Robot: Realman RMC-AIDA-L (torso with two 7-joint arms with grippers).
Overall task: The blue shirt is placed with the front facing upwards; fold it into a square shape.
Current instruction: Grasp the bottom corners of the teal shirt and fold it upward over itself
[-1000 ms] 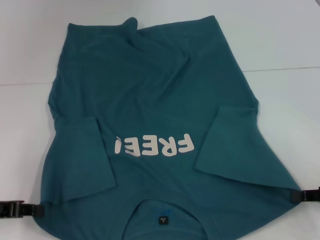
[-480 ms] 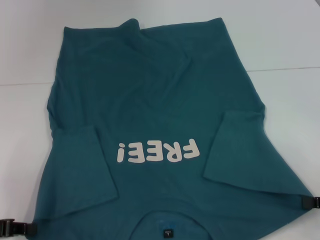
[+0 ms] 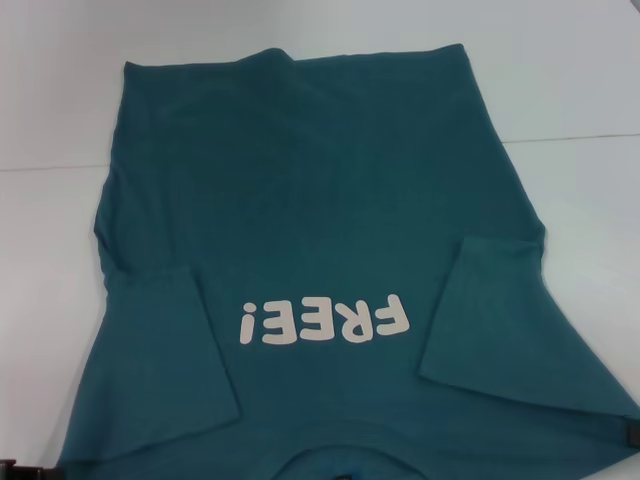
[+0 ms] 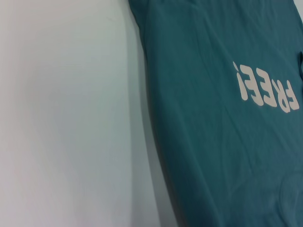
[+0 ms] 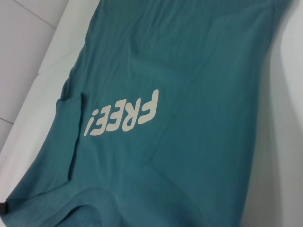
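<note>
Though front-up, blue shirt – collar cut off, right gripper barely visible

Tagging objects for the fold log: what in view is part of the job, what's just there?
Part of the job:
- blue shirt, front up, cream FREE lettering
- left tool at the shirt's near left corner
- right tool at its near right corner

Just there:
- white table

shirt flat on table
</note>
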